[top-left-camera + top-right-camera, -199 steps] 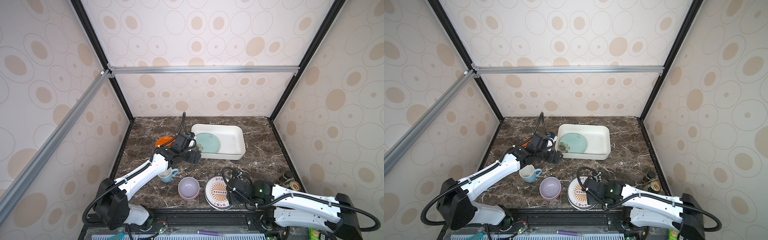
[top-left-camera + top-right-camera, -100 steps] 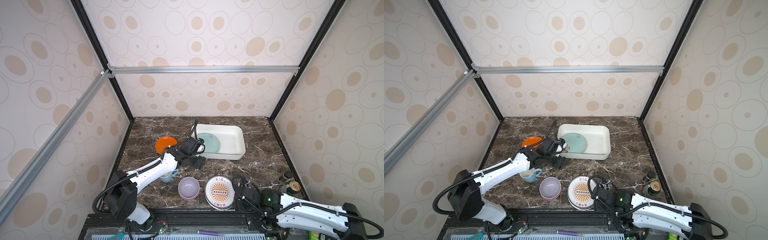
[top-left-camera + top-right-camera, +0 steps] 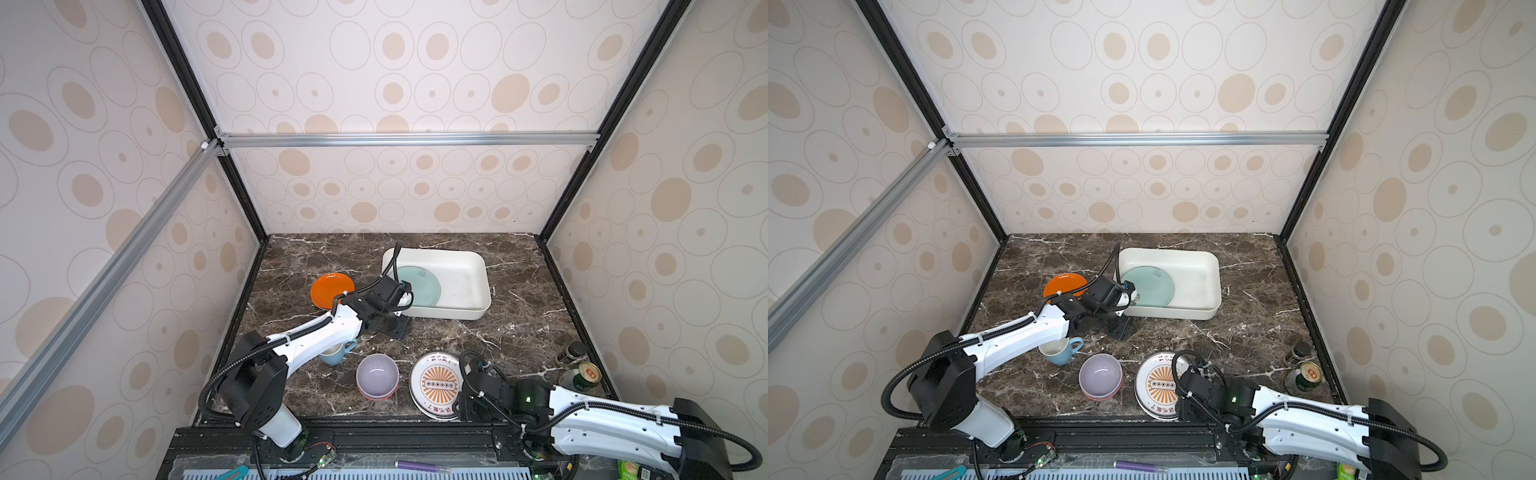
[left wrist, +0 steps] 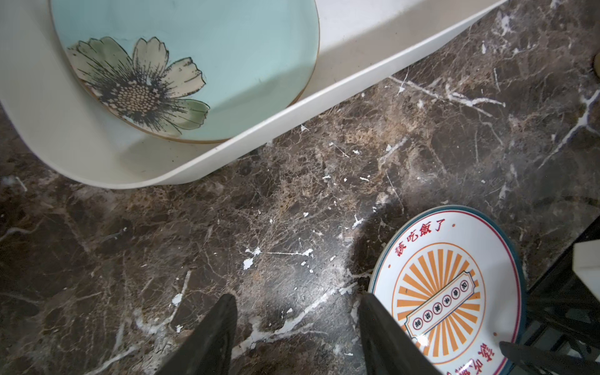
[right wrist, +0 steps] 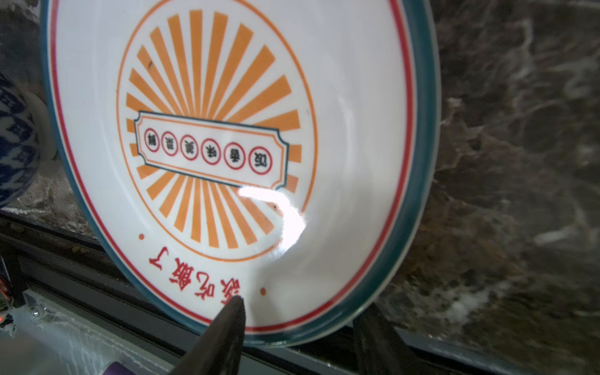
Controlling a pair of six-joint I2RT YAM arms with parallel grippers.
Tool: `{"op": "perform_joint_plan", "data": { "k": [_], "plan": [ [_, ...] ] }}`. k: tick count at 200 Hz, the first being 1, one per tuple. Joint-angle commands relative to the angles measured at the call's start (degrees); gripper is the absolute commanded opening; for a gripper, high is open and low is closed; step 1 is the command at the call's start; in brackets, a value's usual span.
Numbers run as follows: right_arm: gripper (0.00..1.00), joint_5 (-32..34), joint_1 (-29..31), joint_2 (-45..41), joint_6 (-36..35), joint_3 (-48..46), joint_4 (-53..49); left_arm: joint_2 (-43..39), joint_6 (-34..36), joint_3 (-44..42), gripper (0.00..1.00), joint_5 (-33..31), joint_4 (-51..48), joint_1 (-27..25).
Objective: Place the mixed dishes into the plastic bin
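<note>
The white plastic bin [image 3: 482, 266] [image 3: 1217, 266] [image 4: 324, 107] stands at the back and holds the mint flower plate [image 3: 422, 286] [image 3: 1152, 286] [image 4: 194, 65]. On the table lie an orange plate [image 3: 330, 289] [image 3: 1063, 284], a blue mug [image 3: 334, 353] [image 3: 1061, 351], a lilac bowl [image 3: 377, 376] [image 3: 1100, 376] and the sunburst plate [image 3: 434, 384] [image 3: 1158, 386] [image 4: 448, 292] [image 5: 227, 130]. My left gripper [image 3: 398, 330] [image 3: 1123, 330] [image 4: 297, 311] hangs open and empty over bare marble in front of the bin. My right gripper [image 3: 463, 405] [image 3: 1187, 403] [image 5: 302, 308] is open, one finger above the sunburst plate's near rim and one below it.
A green drink can [image 3: 588, 374] [image 3: 1308, 376] and a dark jar [image 3: 571, 353] [image 3: 1298, 353] stand at the front right by the wall. The sunburst plate overhangs the table's front edge above the black rail [image 3: 374, 434]. The left arm passes over the mug.
The left gripper swung from the bin's left end toward the front over bare marble, narrowing its jaws and uncovering the orange plate. The right arm pulled back to the plate's near rim, jaws narrowing.
</note>
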Motion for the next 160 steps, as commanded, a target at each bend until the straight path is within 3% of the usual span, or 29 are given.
{"op": "perform_joint_plan", "data": {
  "k": [1, 78, 160],
  "plan": [
    [0.50, 1.1, -0.1, -0.1, 1.9, -0.6, 1.5, 0.2, 0.7, 0.9, 0.57, 0.8, 0.8, -0.6],
    [0.33, 4.1, -2.9, 0.9, 0.6, 0.8, -0.1, 1.5, 1.1, 1.0, 0.54, 0.3, 0.2, -0.6],
    [0.27, 1.6, -11.5, 6.0, -6.4, 1.6, 3.1, 2.1, 0.9, 1.6, 0.46, 0.7, 0.0, -0.6]
  ]
}}
